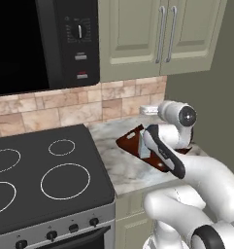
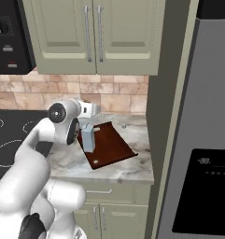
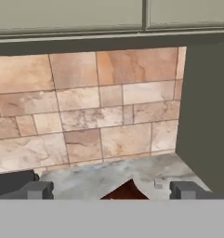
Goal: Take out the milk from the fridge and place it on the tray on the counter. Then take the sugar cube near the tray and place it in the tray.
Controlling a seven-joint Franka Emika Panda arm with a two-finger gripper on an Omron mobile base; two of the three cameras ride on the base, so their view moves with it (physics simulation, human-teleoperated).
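The pale blue-grey milk (image 2: 88, 138) stands upright on the left end of the dark red-brown tray (image 2: 111, 145), which lies on the marbled counter (image 2: 132, 169). The tiny white sugar cube (image 2: 123, 125) sits on the counter just behind the tray's far edge, apart from it. My gripper (image 2: 96, 112) hovers above the milk, level and pointing at the tiled back wall, open and holding nothing. In the hand view its fingertips (image 3: 40, 189) stand wide apart, with the tray's far corner (image 3: 127, 191) and the sugar cube (image 3: 158, 183) low between them. The fridge (image 2: 202, 140) is at the right, its door closed.
A black stovetop (image 1: 45, 175) adjoins the counter on the left. Olive wall cabinets (image 2: 93, 37) hang over the tray and a black microwave (image 1: 45, 44) over the stove. A dark side panel (image 3: 206, 116) walls off the counter's right end.
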